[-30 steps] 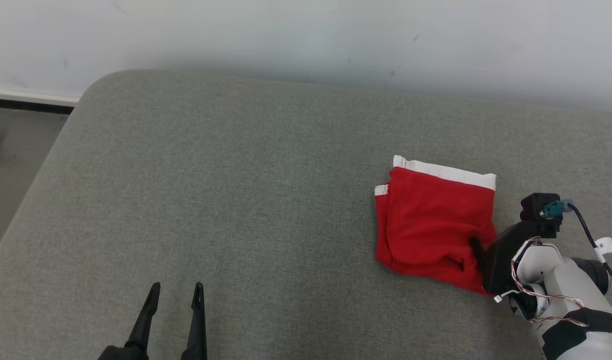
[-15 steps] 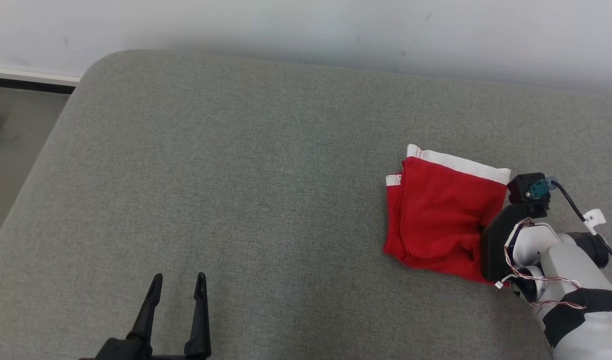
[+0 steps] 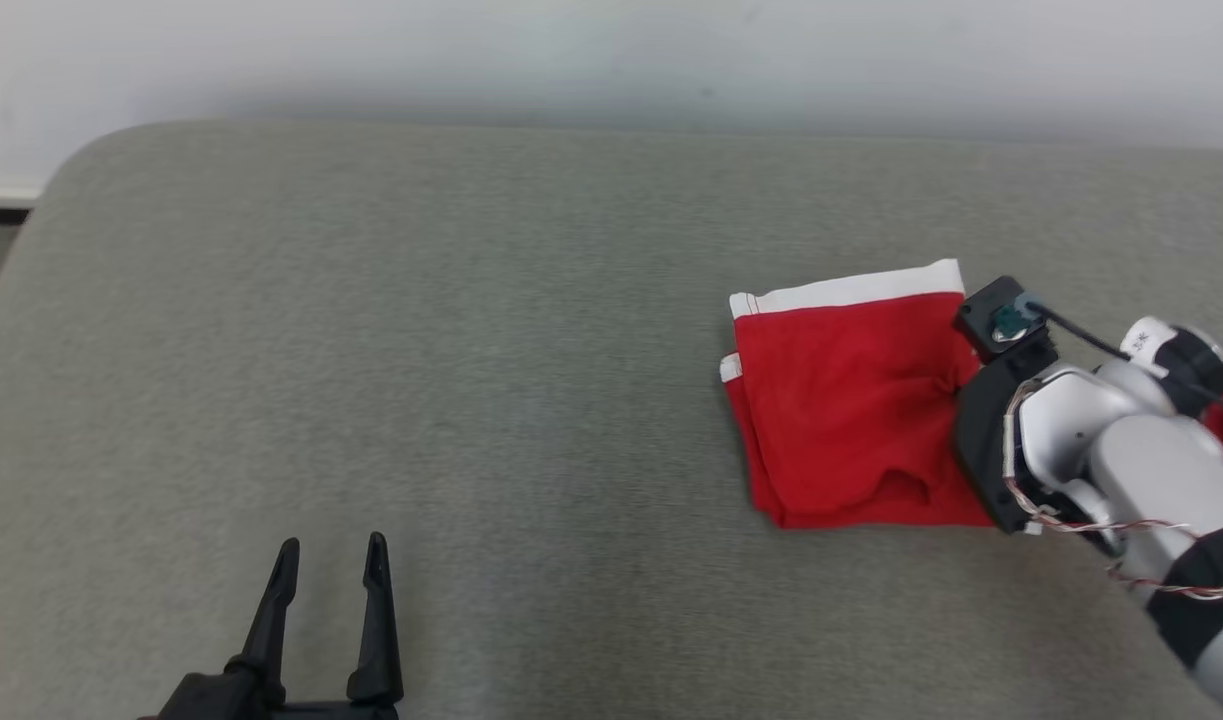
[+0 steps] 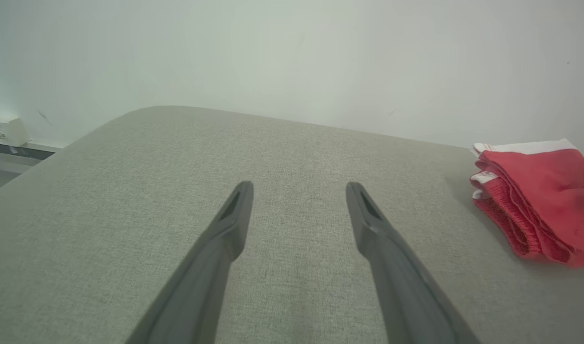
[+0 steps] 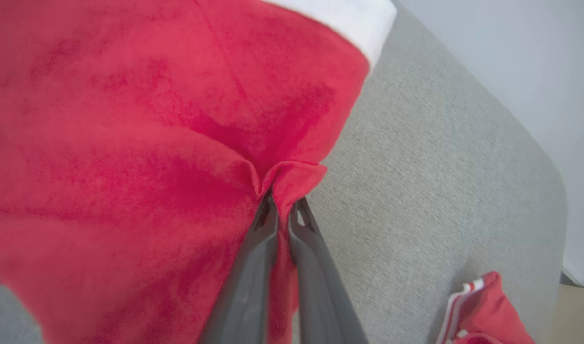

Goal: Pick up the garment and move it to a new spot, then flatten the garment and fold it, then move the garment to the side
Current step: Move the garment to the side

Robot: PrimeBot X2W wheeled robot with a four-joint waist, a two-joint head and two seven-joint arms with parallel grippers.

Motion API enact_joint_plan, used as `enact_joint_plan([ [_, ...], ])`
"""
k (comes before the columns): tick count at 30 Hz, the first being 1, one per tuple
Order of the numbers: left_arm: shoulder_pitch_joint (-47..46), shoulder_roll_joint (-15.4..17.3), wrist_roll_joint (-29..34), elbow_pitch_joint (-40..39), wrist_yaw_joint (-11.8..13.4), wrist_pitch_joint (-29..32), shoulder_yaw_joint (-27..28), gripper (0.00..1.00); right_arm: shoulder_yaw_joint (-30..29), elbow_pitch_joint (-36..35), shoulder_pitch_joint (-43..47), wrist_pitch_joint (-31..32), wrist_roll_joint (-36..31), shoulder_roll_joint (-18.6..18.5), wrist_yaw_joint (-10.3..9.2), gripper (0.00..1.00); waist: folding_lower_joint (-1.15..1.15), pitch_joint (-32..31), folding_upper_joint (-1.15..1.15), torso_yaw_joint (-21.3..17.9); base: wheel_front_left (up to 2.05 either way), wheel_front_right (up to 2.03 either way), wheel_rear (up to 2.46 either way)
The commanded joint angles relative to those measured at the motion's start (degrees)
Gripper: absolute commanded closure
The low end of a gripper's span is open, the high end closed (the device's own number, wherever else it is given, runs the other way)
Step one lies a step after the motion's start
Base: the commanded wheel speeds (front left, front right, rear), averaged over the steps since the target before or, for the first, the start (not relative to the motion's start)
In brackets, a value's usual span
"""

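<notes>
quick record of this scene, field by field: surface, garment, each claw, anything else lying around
surface: grey cushion, pale wall behind it
garment: red, white band on its far edge, folded, lying on the cushion's right part
right claw: shut on a pinched fold at the garment's right edge
left claw: open, holding nothing, over bare cushion at lower left
other: second red piece with white trim, beyond the right arm, apart from the garment
stage: garment gripped, mostly lying on the cushion
</notes>
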Motion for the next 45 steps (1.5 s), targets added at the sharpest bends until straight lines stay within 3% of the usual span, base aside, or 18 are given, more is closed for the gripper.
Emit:
enact_joint_plan([
  [1, 0.6, 0.0, -0.5, -0.3, -0.1, -0.1, 0.3, 0.0, 1.3, -1.7, -0.7, 0.8, 1.4, -2.0, -0.2, 1.0, -0.01, -0.2, -0.01, -5.2, 0.0, 0.0, 0.0],
  [4, 0.3, 0.0, -0.4, -0.6, -0.2, 0.0, 0.7, 0.0, 4.3, -6.8, -2.7, 2.8, 4.7, -7.1, -0.19, 1.0, -0.01, 0.4, -0.01, -9.0, 0.0, 0.0, 0.0],
  [9, -0.7, 0.0, 0.3, -0.9, -0.1, 0.0, 0.5, 0.0, 5.9, -10.7, -5.0, 4.3, 7.9, -12.6, -0.19, 1.0, -0.01, 2.4, -0.01, -14.5, 0.0, 0.0, 0.0],
  [20, -3.3, 0.0, 4.0, -0.8, -2.3, 0.0, 1.6, 0.0, 1.8, -7.9, -6.0, 1.9, 7.3, -18.1, -0.19, 1.0, -0.01, 7.3, -0.01, -20.1, 0.0, 0.0, 0.0],
  [26, -4.5, 0.2, 6.0, -1.3, -4.5, 0.0, 2.6, 0.0, -6.1, -0.6, -4.9, -1.3, 3.1, -16.5, -0.19, 1.0, -0.01, 10.4, -0.01, -19.4, 0.0, 0.0, 0.0],
  [39, -6.6, 1.0, 8.1, -2.1, -6.4, 0.0, 4.0, 0.0, -23.5, 11.6, -4.8, -9.2, -15.0, -9.7, -0.19, 1.0, -0.01, 15.3, -0.01, -16.7, 0.0, 0.0, 0.0],
  [40, -6.6, 1.0, 8.1, -2.1, -6.5, 0.0, 4.1, 0.0, -25.0, 12.2, -4.5, -9.2, -16.8, -8.9, -0.19, 0.65, -0.01, 15.4, -0.01, -16.6, 0.0, 0.0, 0.0],
  [41, -6.7, 1.0, 8.1, -2.0, -6.6, 0.0, 4.0, 0.0, -26.1, 12.8, -4.1, -8.7, -18.1, -8.0, -0.19, 0.0, -0.01, 15.4, -0.01, -16.5, 0.0, 0.0, 0.0],
  [45, -7.1, 0.7, 7.4, -1.8, -6.8, 0.0, 4.2, 0.0, -32.0, 14.0, -2.7, -6.6, -21.9, -4.2, -0.19, 0.0, -0.01, 14.1, -0.01, -16.2, 0.0, 0.0, 0.0],
])
